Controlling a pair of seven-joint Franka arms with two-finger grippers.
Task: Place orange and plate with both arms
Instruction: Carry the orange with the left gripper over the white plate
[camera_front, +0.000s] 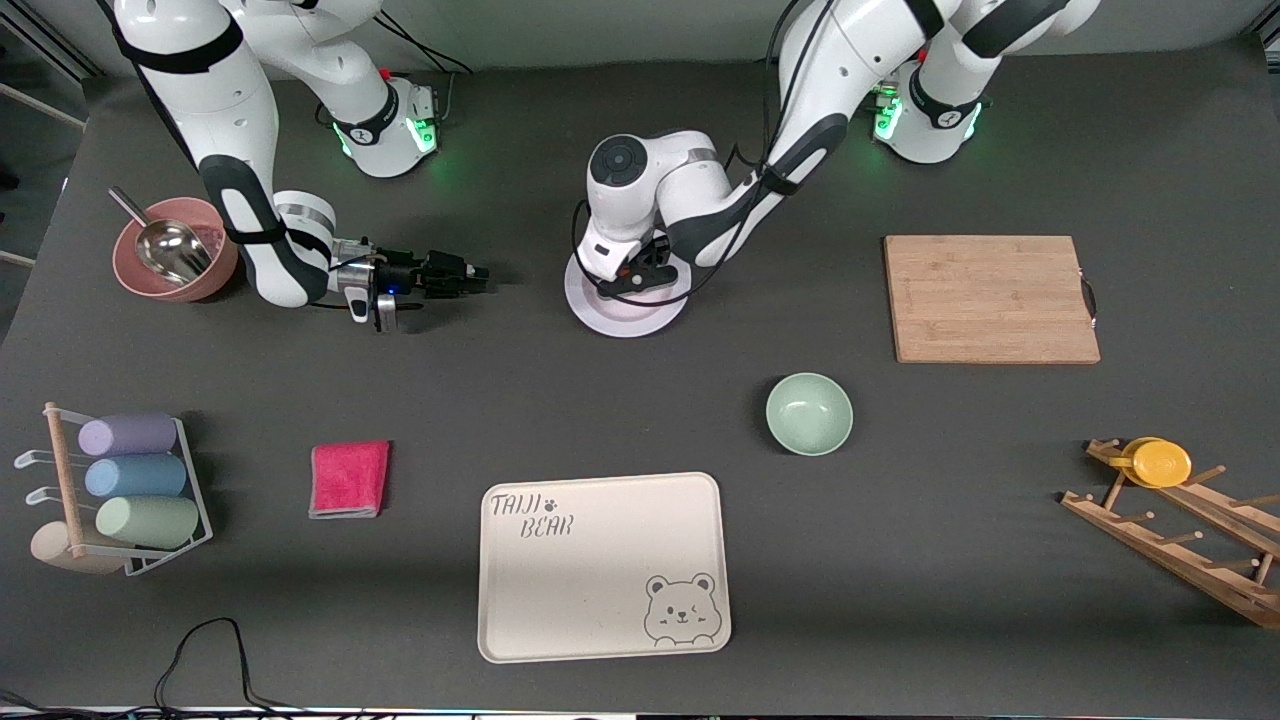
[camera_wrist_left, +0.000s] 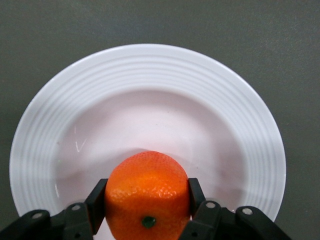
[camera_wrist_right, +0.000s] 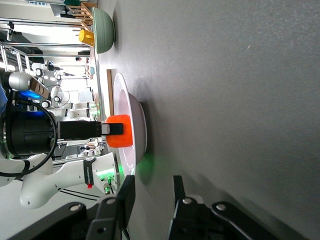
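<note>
The left gripper is positioned directly over the plate, which rests on the table near the middle, toward the robots' bases and farther from the front camera than the green bowl. In the left wrist view, the gripper's two fingers are at opposite sides of the orange, and the left gripper is opening to let go of the fruit; the orange sits low over the plate's inner well, with its stem end turned toward the wrist camera. The right wrist view shows the orange beside a dark finger just above the plate's surface; whether it touches the plate cannot be determined. The right gripper lies low and horizontal beside the plate, toward the right arm's end of the table, its fingertips pointed at the plate rim and clear of it. Its fingers stand a narrow gap apart with nothing between them. Other items on the table: a cutting board, a cream bear-print tray, a pink cloth, a pink bowl holding a metal scoop, a rack of cups, and a wooden rack carrying a yellow mug.
</note>
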